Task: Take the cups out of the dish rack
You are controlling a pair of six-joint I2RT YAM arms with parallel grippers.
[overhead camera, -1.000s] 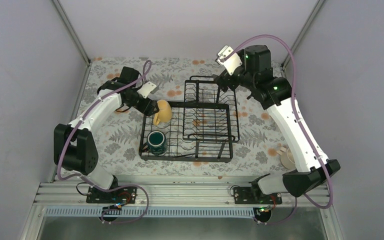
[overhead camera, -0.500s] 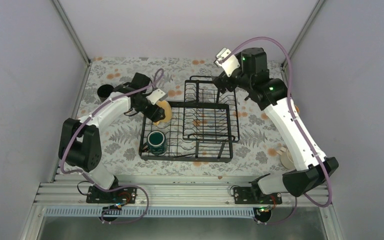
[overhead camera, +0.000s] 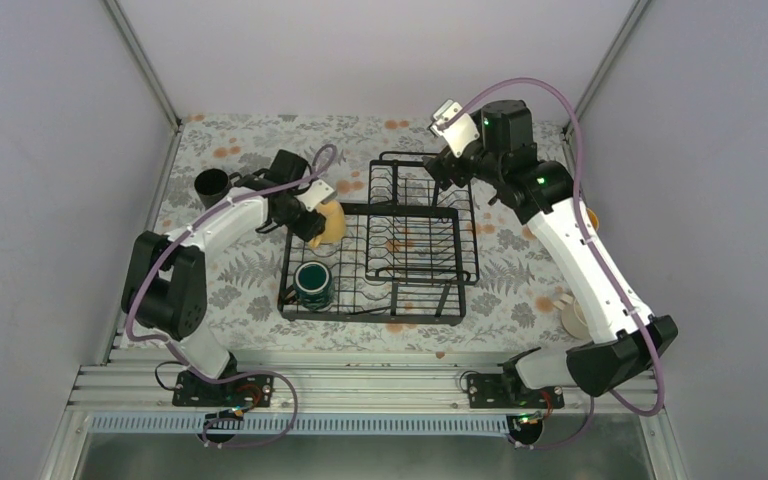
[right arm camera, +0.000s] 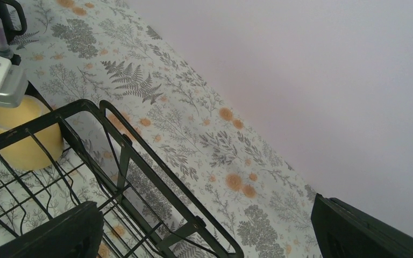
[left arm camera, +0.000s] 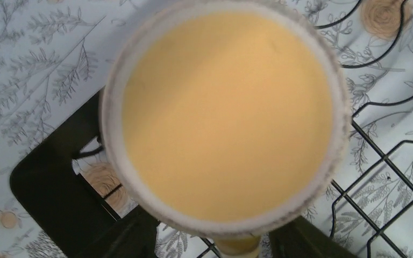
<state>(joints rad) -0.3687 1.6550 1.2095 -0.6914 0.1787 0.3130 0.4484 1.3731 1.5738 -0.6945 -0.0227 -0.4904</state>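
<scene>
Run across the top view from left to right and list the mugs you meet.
Black mug → pale yellow mug → cream-white mug. The dark teal mug overlaps the yellow one sideways, so it is left out.

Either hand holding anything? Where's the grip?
Left hand is still closing on the yellow mug, fingers flanking its handle. Right hand is open and holds nothing.

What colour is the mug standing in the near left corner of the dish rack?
The mug is dark teal-green, clearest in the top external view.
</scene>
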